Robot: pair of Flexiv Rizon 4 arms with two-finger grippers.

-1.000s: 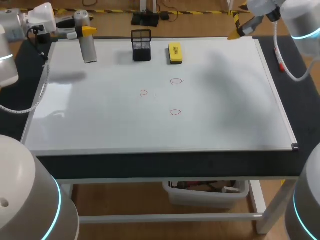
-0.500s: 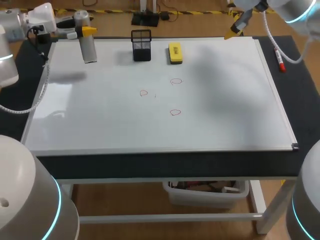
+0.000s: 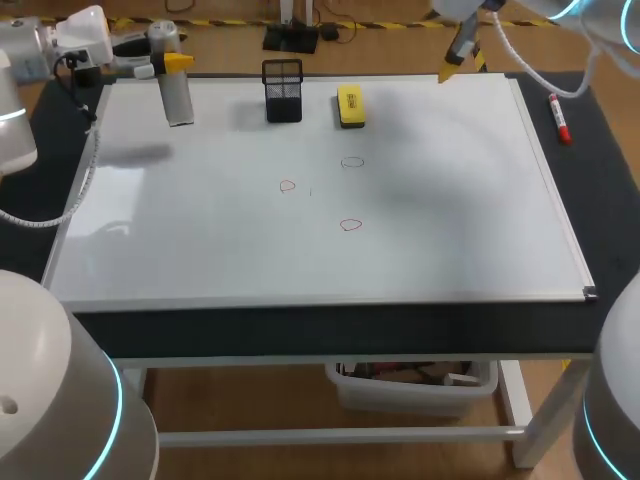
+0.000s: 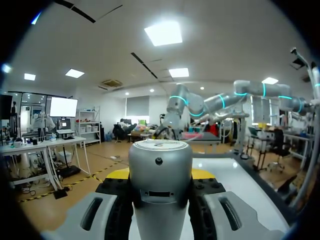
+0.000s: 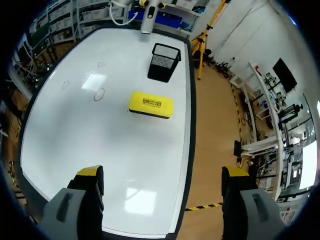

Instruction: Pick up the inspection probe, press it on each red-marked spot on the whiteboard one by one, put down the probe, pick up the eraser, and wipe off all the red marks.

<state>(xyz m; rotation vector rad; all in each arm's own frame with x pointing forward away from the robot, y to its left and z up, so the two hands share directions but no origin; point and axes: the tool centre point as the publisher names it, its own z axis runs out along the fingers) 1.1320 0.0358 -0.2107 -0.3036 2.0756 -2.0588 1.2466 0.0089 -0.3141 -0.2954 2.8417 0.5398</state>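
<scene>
This is a robotics lab. Two grey-and-white robot arms with glowing blue rings, the left arm (image 3: 20, 100) and the right arm (image 3: 600, 20), come in from either side over a black-topped table (image 3: 340, 325) on a plain white frame. A whiteboard (image 3: 450, 230) lies flat on the table as a work surface. On it are three small red marks (image 3: 349, 225), a black mesh pen holder (image 3: 283, 90) and a yellow eraser (image 3: 350, 105). A red marker (image 3: 560, 117) rests just beside the board. The left arm holds a silver probe (image 3: 176, 90) upright at the board's far corner.

Silver arms (image 3: 15, 140), cyan rings (image 3: 118, 405), yellow-tipped gripper (image 5: 162, 172)
</scene>
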